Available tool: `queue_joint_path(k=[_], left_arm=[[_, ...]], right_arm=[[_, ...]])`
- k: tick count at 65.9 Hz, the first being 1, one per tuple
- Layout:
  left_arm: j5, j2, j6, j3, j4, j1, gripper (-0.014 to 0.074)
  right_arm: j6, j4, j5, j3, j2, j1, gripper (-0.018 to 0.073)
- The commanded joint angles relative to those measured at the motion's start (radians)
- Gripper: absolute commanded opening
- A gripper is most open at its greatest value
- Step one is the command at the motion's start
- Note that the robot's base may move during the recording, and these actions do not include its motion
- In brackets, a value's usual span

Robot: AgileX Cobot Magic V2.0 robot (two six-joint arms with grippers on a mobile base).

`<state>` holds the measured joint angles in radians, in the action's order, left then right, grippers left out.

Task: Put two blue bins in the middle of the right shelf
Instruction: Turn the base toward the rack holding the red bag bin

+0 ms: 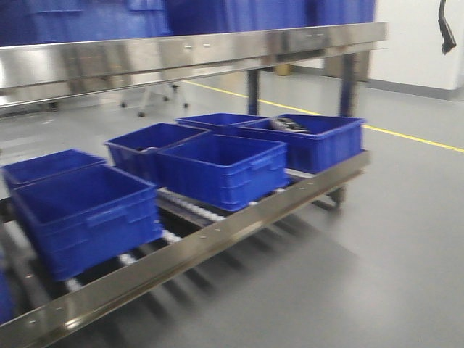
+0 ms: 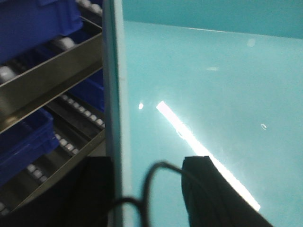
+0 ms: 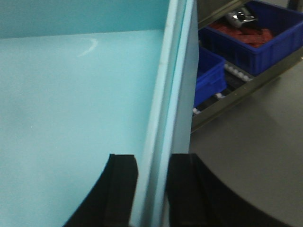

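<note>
A bin fills both wrist views and looks pale teal there: its floor (image 2: 213,71) and its side wall (image 3: 173,71). My right gripper (image 3: 152,156) is shut on that wall, one black finger inside and one outside. My left gripper (image 2: 148,160) straddles the opposite wall (image 2: 113,94). The wall lies against the outer finger, and the inner finger (image 2: 208,189) stands well clear of it. The held bin is out of the front view. There, several blue bins (image 1: 221,167) (image 1: 85,210) sit on a low roller shelf (image 1: 217,235).
A steel shelf beam (image 1: 188,51) crosses the top with more blue bins (image 1: 239,14) above it. The far right bin (image 1: 312,141) holds a dark object; the right wrist view shows a bin (image 3: 265,42) with red contents. A yellow floor line (image 1: 413,136) runs at the right.
</note>
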<state>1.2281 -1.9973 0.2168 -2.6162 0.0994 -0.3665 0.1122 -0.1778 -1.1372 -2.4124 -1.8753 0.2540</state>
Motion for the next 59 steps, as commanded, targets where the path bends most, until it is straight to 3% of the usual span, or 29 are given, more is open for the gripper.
queue_joint_path(k=[1, 59], left_arm=[[-0.051, 0.034, -0.03, -0.018, 0.116, -0.017, -0.0111], [-0.051, 0.034, -0.03, -0.018, 0.116, -0.017, -0.0111]], right_arm=[[0.01, -0.013, 0.187, -0.018, 0.013, -0.001, -0.0154], [0.01, -0.013, 0.187, -0.018, 0.013, -0.001, -0.0154]])
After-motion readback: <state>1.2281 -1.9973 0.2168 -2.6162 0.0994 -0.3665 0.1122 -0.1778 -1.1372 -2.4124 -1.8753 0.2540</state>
